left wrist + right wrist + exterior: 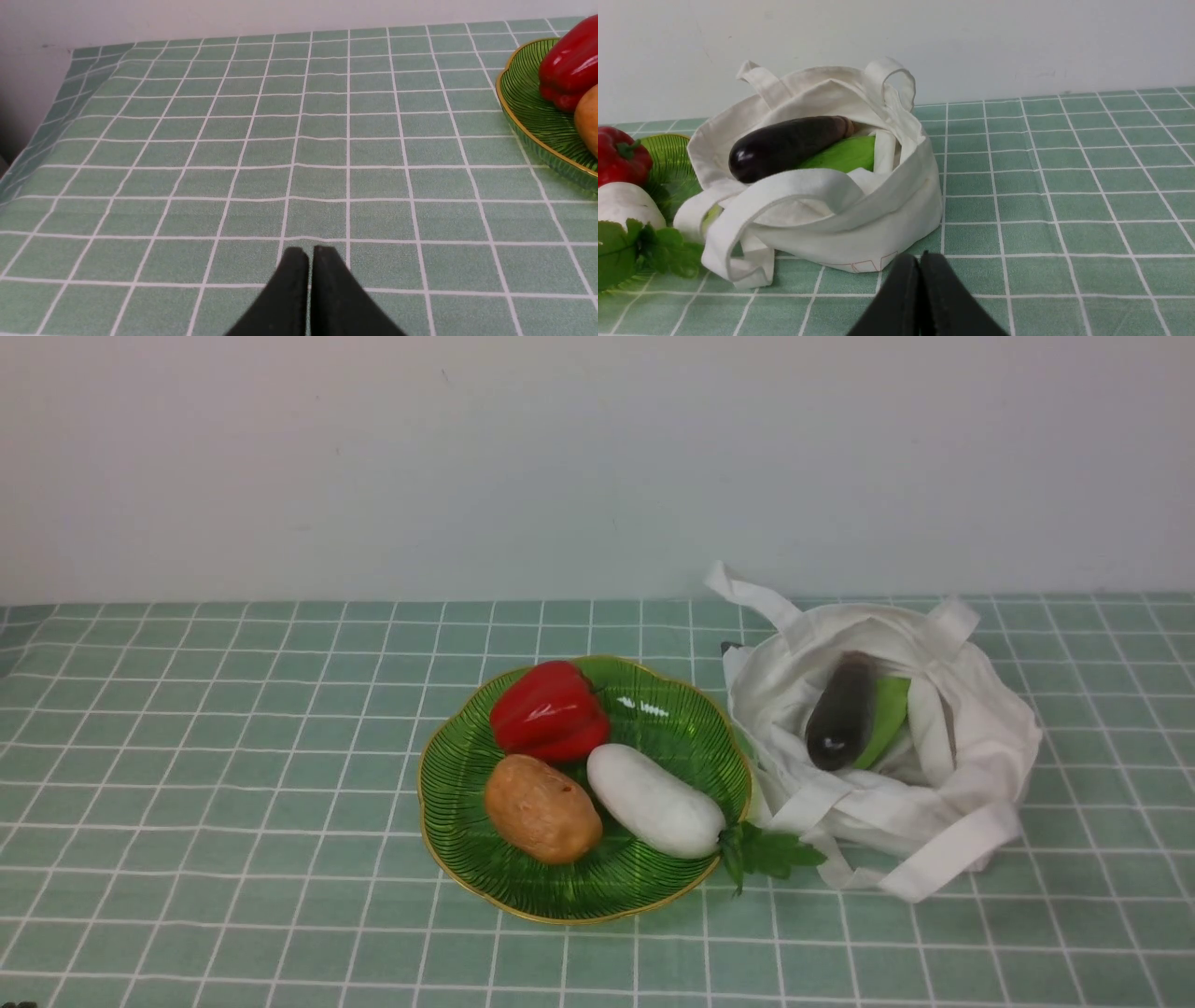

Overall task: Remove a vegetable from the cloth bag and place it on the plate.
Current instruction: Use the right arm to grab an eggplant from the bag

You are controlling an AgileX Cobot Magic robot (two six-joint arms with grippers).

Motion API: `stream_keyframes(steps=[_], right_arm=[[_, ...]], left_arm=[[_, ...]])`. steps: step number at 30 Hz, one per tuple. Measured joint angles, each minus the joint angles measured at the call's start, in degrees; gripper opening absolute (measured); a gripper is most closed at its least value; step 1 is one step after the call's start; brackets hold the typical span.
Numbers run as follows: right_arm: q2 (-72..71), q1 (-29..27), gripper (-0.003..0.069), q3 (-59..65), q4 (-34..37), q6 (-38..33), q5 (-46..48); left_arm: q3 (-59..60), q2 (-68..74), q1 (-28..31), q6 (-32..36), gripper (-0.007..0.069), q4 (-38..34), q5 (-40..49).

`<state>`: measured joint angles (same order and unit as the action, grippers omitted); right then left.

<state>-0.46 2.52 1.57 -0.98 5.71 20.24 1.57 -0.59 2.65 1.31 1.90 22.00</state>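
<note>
Front view: the plate (579, 901) stands mid-table on the checked cloth (233, 756). It carries a red pepper (548, 709), a potato (541, 808) and a white vegetable (653, 800), whose leaves (770, 854) hang over the rim beside the cloth bag (971, 747). The eggplant (842, 709) lies inside the open bag, resting on a light green vegetable (887, 709). No arm shows here.

Left wrist view: the left gripper (309, 254) has its fingers pressed together, holding nothing, over bare cloth, well apart from the plate.

Right wrist view: the right gripper (920, 261) is clenched and empty, well above the table, short of the bag. A strap handle (794, 182) crosses in front of the eggplant, between it and the gripper.
</note>
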Motion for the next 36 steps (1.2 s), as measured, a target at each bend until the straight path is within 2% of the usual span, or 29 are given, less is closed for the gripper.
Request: stream_keyframes(steps=[6, 8, 10, 12, 13, 16, 19, 25, 29, 32, 36], right_arm=[[0.0, 0.0, -0.0015, 0.0, 0.1, 0.1, 0.0], [0.0, 0.0, -0.0015, 0.0, 2.5, 2.0, -0.1], [0.0, 0.0, -0.0015, 0.0, 7.7, 5.6, -0.6], [0.0, 0.0, -0.0015, 0.1, 16.6, 11.3, -1.2], [0.0, 0.0, -0.0015, 0.1, 17.4, 11.8, -1.2], [0.0, 0.0, -0.0015, 0.1, 27.5, 16.8, -1.5], [0.0, 0.0, -0.0015, 0.1, 30.2, 17.5, -1.5], [0.0, 0.0, -0.0015, -0.4, 31.6, 15.4, -0.3], [0.0, 0.0, -0.0015, -8.1, 30.8, 7.5, 5.1], [2.2, 0.0, -0.0015, -16.6, 26.7, 3.6, 11.5], [10.2, 0.0, -0.0015, -24.0, 20.0, 3.0, 23.5]], left_arm=[[0.0, 0.0, 0.0, 0.0, -0.0008, 0.0, 0.0], [0.0, 0.0, 0.0, 0.0, -0.0008, 0.0, 0.0], [0.0, 0.0, 0.0, 0.0, -0.0008, 0.0, 0.0], [0.0, 0.0, 0.0, 0.0, -0.0008, 0.0, 0.0], [0.0, 0.0, 0.0, 0.0, -0.0008, 0.0, 0.0], [0.0, 0.0, 0.0, 0.0, -0.0008, 0.0, 0.0], [0.0, 0.0, 0.0, 0.0, -0.0008, 0.0, 0.0], [0.0, 0.0, 0.0, 0.0, -0.0008, 0.0, 0.0], [0.0, 0.0, 0.0, 0.0, -0.0008, 0.0, 0.0], [0.0, 0.0, 0.0, 0.0, -0.0008, 0.0, 0.0], [0.0, 0.0, 0.0, 0.0, -0.0008, 0.0, 0.0]])
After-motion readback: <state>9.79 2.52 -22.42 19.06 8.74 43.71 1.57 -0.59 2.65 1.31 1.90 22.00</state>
